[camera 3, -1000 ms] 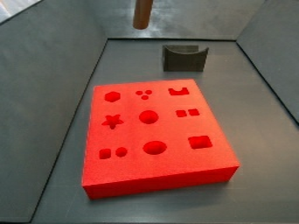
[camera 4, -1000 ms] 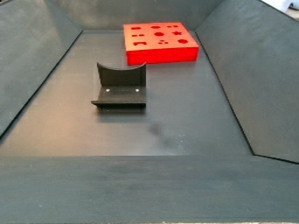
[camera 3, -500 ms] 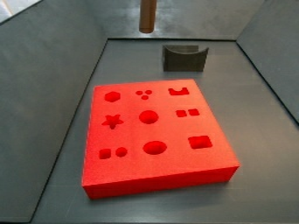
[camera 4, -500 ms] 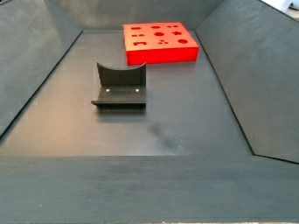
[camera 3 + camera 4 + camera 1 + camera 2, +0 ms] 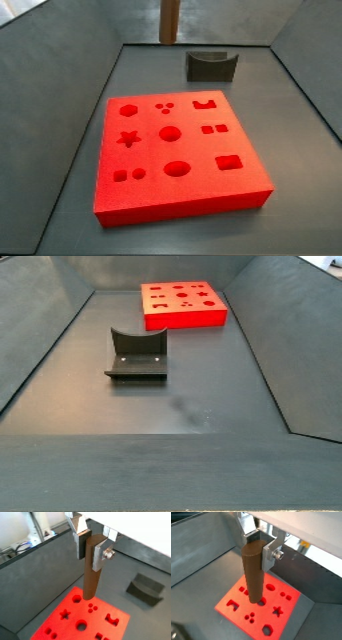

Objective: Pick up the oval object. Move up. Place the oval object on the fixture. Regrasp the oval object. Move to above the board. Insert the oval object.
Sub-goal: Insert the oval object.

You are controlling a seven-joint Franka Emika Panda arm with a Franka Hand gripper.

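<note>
The oval object (image 5: 91,572) is a long reddish-brown peg hanging upright, its top end clamped in my gripper (image 5: 90,552), which is shut on it. In both wrist views the peg (image 5: 254,572) hangs high above the red board (image 5: 97,623) (image 5: 261,608), its lower end showing at the board's edge in one and by the middle round hole in the other. Silver fingers (image 5: 271,553) press its sides. A side view shows only the peg's lower part (image 5: 170,20) at the top edge, beyond the board (image 5: 147,150) and left of the fixture (image 5: 210,66). The gripper itself is out of both side views.
The dark fixture (image 5: 138,356) stands on the grey floor apart from the board (image 5: 187,321), with nothing on it. Sloping grey walls (image 5: 54,70) enclose the bin on all sides. In a wrist view the fixture (image 5: 145,588) lies beside the board.
In a side view the peg's lower end has drifted slightly to the right and a little lower. Board and fixture have not moved.
</note>
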